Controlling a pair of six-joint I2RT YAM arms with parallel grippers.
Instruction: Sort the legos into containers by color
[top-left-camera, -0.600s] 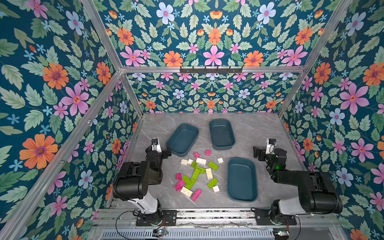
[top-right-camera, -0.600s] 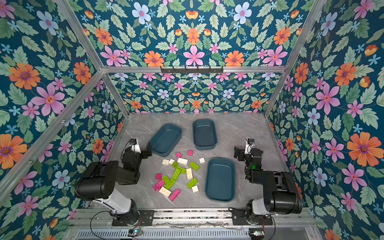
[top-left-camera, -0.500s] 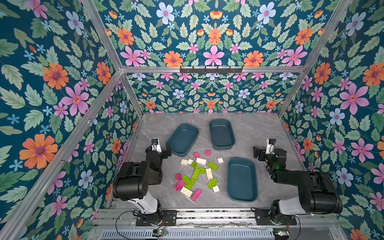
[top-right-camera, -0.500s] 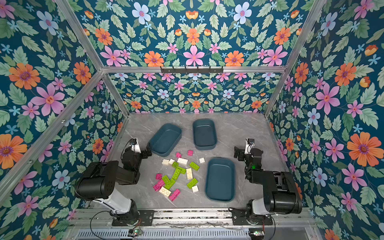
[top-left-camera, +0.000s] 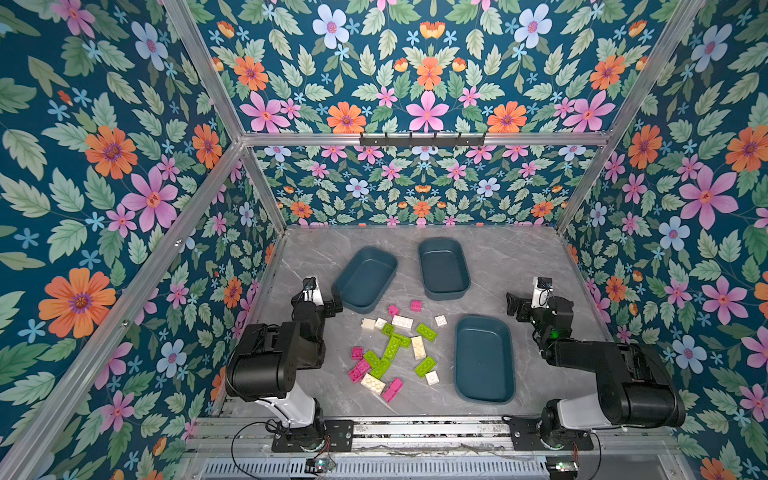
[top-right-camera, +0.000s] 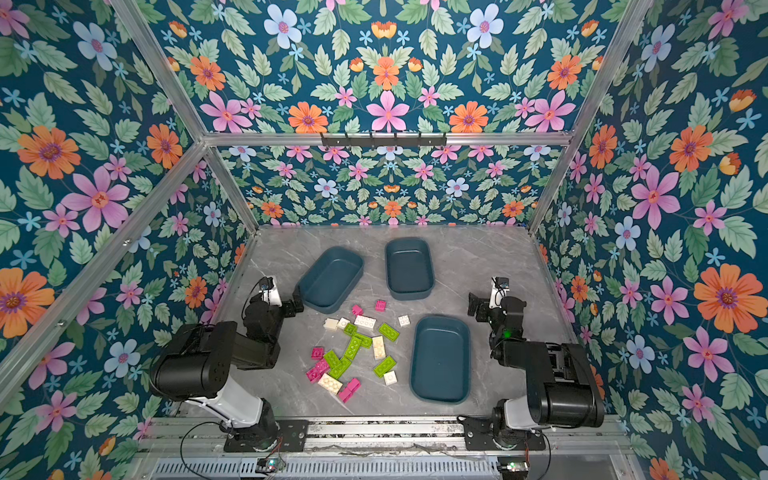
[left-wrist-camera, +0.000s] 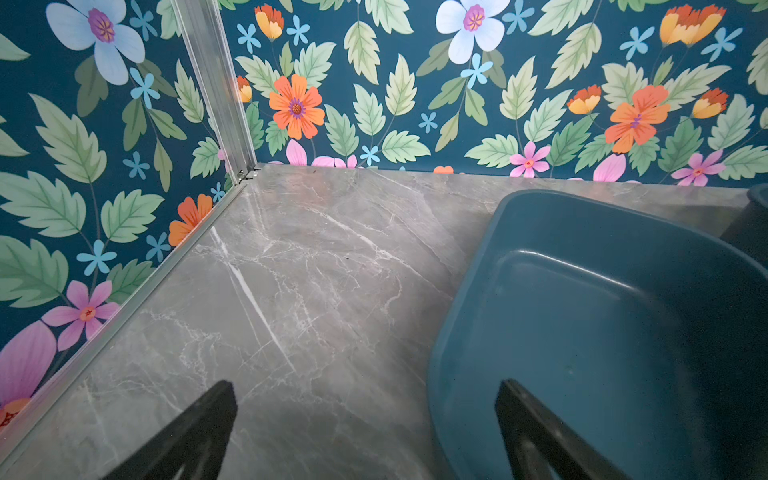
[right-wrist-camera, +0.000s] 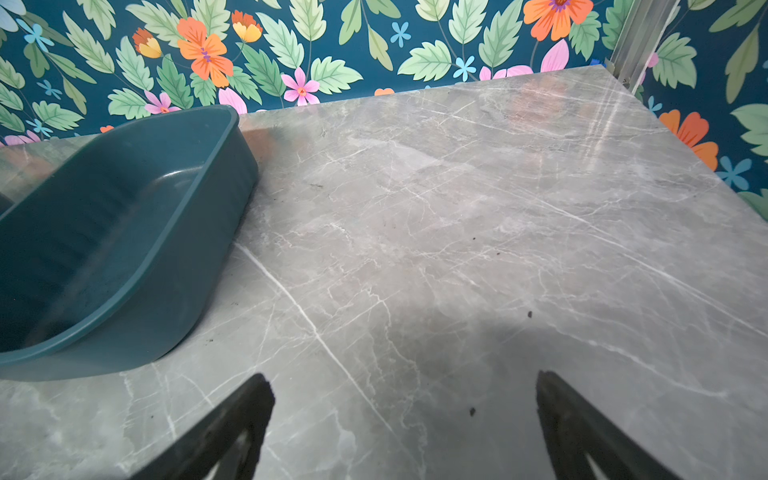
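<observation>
No movement is noted since earlier frames: left hand (left-wrist-camera: 365, 415) and right hand (right-wrist-camera: 405, 409) are held apart, empty. The legos (top-left-camera: 392, 347) are scattered on the tabletop (top-left-camera: 519, 257) among the containers (top-left-camera: 484, 361); judged light, rigid, slick, best pinched across flat sides.

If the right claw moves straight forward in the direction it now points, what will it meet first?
Probably nothing soon: ahead of the right claw lies only bare table, up to the flowered back wall. The teal tub stands off to the side, outside that line. Depth is unclear, though.
</observation>
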